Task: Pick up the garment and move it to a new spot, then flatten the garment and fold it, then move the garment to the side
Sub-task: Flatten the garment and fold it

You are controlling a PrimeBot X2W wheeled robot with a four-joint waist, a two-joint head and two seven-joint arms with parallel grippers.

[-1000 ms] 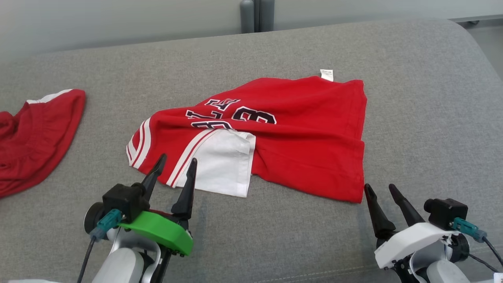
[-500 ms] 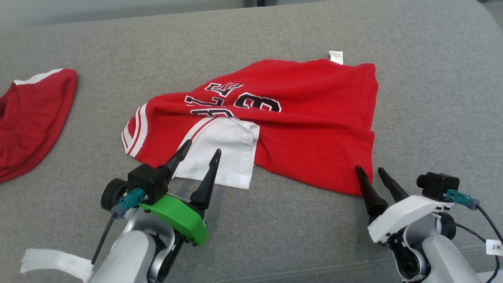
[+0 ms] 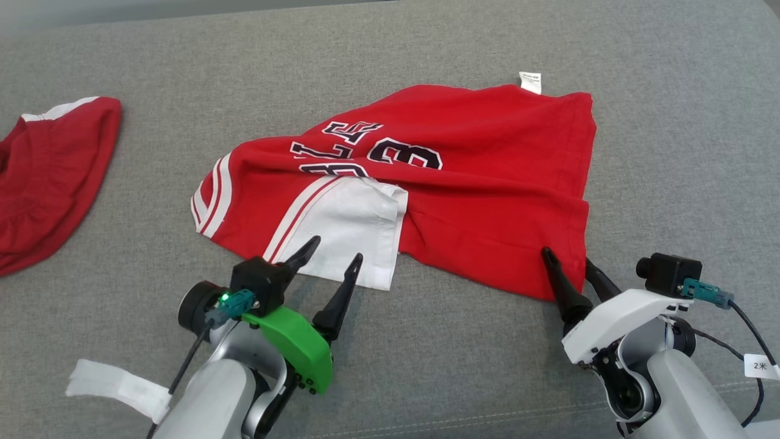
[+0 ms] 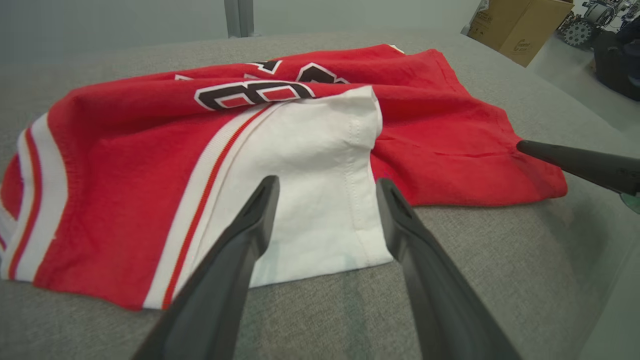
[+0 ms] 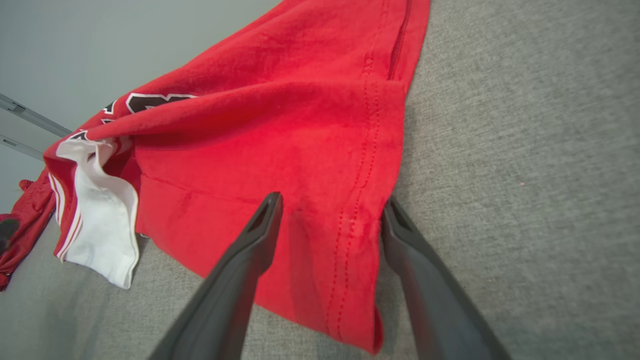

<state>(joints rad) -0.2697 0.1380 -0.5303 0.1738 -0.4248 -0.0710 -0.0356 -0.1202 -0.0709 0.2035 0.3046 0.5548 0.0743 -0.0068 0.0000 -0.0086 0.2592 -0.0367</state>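
From the head view we see the jersey (image 3: 487,201) lying rumpled near the middle of the grey surface (image 3: 426,49). It is red, with dark letters sideways to us. A white sleeve (image 3: 347,225) is folded over its near edge, and a small white label (image 3: 529,82) sticks out at the far edge. Our left gripper (image 3: 338,247) is at the sleeve's near hem with its fingers spread wide. One tip lies over the white cloth and the other sits at the hem's edge. Our right gripper (image 3: 565,255) is at the jersey's near right corner, fingers apart, with the corner between them. A second red garment (image 3: 49,177) lies well apart at the far left. A strip of white tape (image 3: 116,384) hangs from our left forearm, and a small tag (image 3: 760,366) hangs on the right arm's cable.

In the left wrist view our own two fingers stand wide apart, holding nothing. The sleeve's lower corner lies between them and beneath their tips. One finger of the right gripper (image 4: 575,162) reaches in from the right, its tip at the jersey's red corner. A cardboard box (image 4: 520,25) stands beyond the surface.

In the right wrist view the fingers are open across the jersey's stitched hem, red cloth between them and neither side pressed shut on it. We cannot tell whether the tips touch the cloth. The second garment shows at the left edge.
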